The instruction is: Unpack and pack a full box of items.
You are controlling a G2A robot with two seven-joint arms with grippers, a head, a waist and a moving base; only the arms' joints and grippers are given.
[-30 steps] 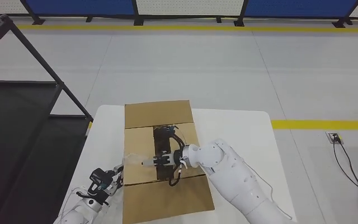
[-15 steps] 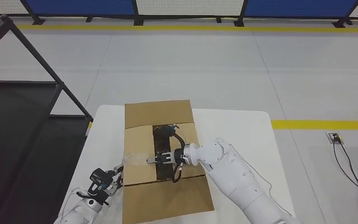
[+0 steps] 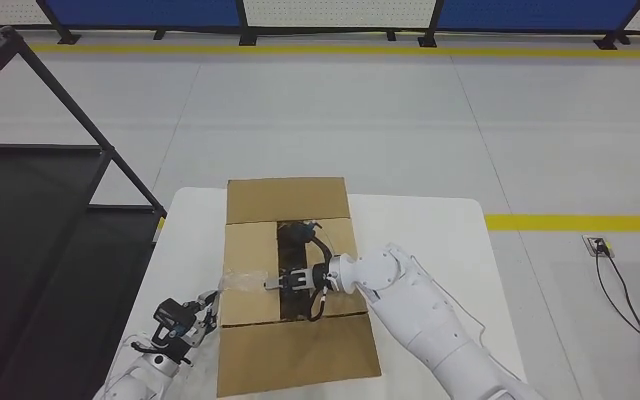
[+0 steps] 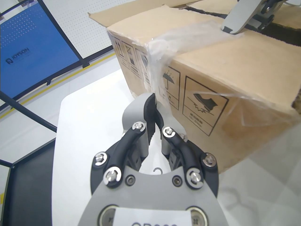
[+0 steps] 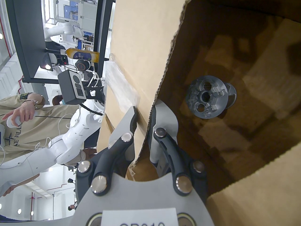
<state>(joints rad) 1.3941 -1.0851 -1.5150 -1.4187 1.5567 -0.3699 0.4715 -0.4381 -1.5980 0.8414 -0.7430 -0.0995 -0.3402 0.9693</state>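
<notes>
Sitting toward the left side of the white counter (image 3: 440, 240): the cardboard box (image 3: 290, 350), its top flaps parted along a dark slot down the middle. Pinching the ragged, perforated edge of one top flap (image 5: 141, 48) with the right end effector (image 5: 142, 112), fingers clenched on the cardboard, one over it and one under. Gripping the loose end of a strip of clear tape (image 4: 164, 55) with the left end effector (image 4: 154, 102), low beside the box wall, fingers closed on the film. Tape stuck over the box's upper corner and running across the flap toward the right end effector. Lying on the box floor, well below the flap: one dark grey spool-like part (image 5: 208, 99).

Judging the step as opening the box, with unpacking not yet begun. Risking a tear along the flap's edge if lifted against the tape's hold. Risking, equally, a box dragged or tipped toward the counter's left edge under a pull stronger than the glue's release. Thin and sticky, so likely to cling and fold back onto the fingers once free.

Beyond: pale grey floor (image 3: 400, 120) crossed by yellow lines (image 3: 560, 222), blue and white pegboard panels (image 3: 140, 10) along the far side, a black frame (image 3: 60, 100) at the left. Smooth, glossy counter top, probably offering the box little grip.
</notes>
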